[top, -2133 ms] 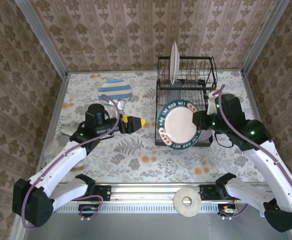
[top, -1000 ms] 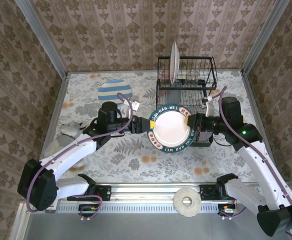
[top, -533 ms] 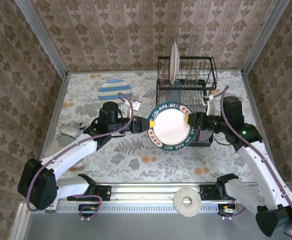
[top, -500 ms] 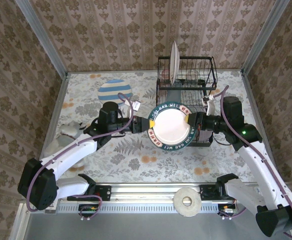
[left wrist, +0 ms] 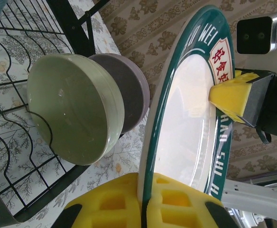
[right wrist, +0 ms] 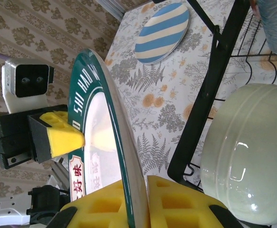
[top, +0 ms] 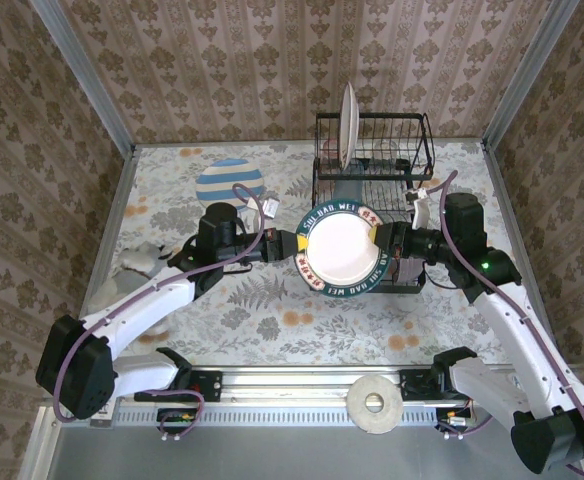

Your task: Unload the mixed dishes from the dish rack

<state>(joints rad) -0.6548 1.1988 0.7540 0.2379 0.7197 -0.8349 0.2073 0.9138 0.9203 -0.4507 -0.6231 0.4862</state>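
Observation:
A white plate with a green lettered rim hangs tilted in the air in front of the black wire dish rack. My left gripper is shut on its left rim. My right gripper is shut on the opposite rim. In the left wrist view the plate stands edge-on, with the cream-green bowl and the lilac bowl behind it in the rack. A white plate stands upright in the upper shelf. A blue-striped plate lies on the table.
A roll of tape sits on the rail at the near edge. A grey object lies by the left wall. The rack's black frame and the green bowl are close beside my right fingers.
My left gripper has shut on the plate's left rim. The plate has shifted slightly left, still held by the right gripper.

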